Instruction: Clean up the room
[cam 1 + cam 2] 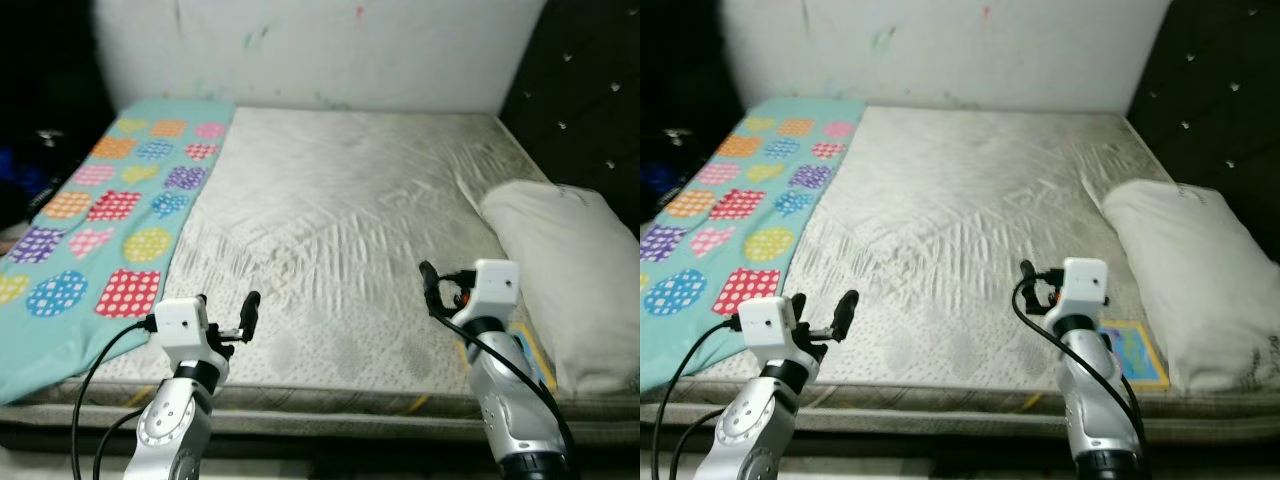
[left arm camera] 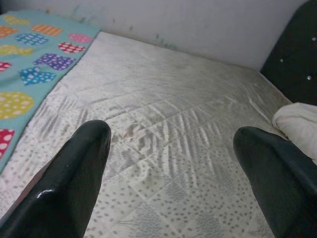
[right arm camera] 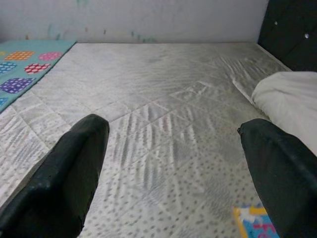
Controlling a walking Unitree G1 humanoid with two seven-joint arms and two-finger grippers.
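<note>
Silvery quilted fabric covers the bare mattress (image 1: pixel 340 230) that spreads before me, the biggest thing here and my landmark. Its far edge meets a pale wall (image 1: pixel 330 50) marked with small smears of colour; its right edge runs along a black tufted headboard (image 1: pixel 590 90); its near edge lies just below my two arms. Most of the mattress top is open, wrinkled surface.

Along the mattress's left edge lies a teal blanket (image 1: pixel 100 230) printed with dotted squares, circles and hearts, flat and spilling over the near left corner. On the mattress's right side, against the headboard, rests a white pillow (image 1: pixel 570 270), reaching almost to the near edge. Just beside the pillow's near end, at the mattress's near right corner, lies a small flat colourful book (image 1: pixel 1132 352) with a yellow border, partly hidden by my right arm.

My left pincer (image 1: pixel 228 318) is held over the near edge of the mattress, close to the blanket, forearm raised and wrist level; it is released, its two black fingers (image 2: pixel 74 173) spread wide with mattress showing between them. My right pincer (image 1: pixel 440 285) is held over the near edge, near the pillow, likewise released, fingers (image 3: pixel 69 168) wide apart, grasping nothing, the book's corner just beneath.
</note>
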